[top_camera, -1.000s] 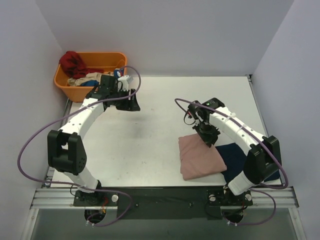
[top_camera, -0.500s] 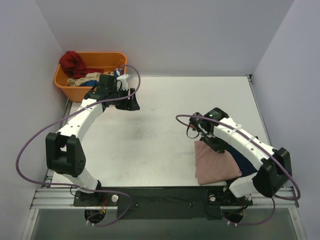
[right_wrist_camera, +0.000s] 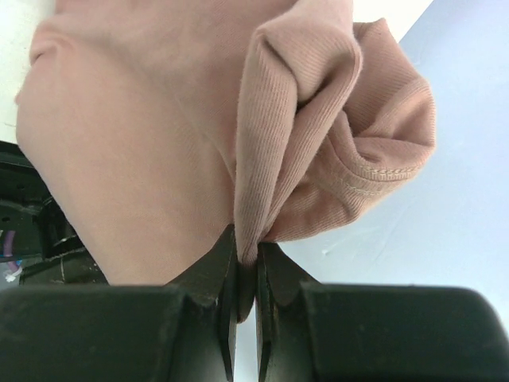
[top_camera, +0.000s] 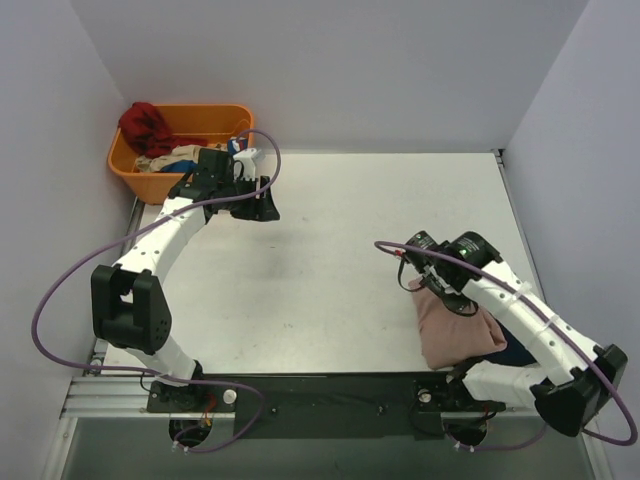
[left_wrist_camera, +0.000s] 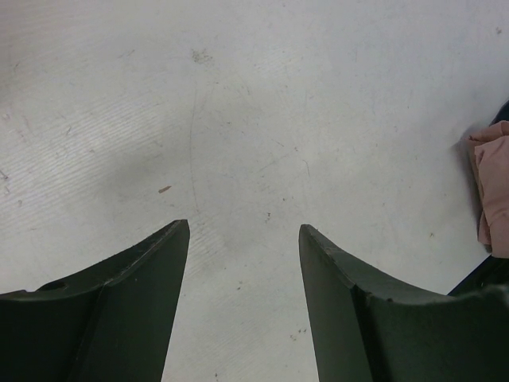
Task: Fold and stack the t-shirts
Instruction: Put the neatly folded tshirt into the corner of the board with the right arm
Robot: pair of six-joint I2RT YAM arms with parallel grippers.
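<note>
- Far left: orange basket (top_camera: pixel 128 163) with loose clothes.
- Left gripper (top_camera: pixel 256 197), just right of the basket: jaws wide, nothing between them, bare table (top_camera: pixel 330 250) below. Well apart from the shirts, so no help if they shift.
- Near right: right gripper (top_camera: pixel 441 290) is pinched tight on 1 fold of the pink t-shirt (top_camera: pixel 455 335).
- Pink t-shirt is folded and partly lifted at the table's near edge over the navy t-shirt (top_camera: pixel 514 352), which is mostly hidden.
- Risks: the thin pinch could slip; a pull could open the folds, drag the navy t-shirt askew, or tip the cloth off the near edge.
</note>
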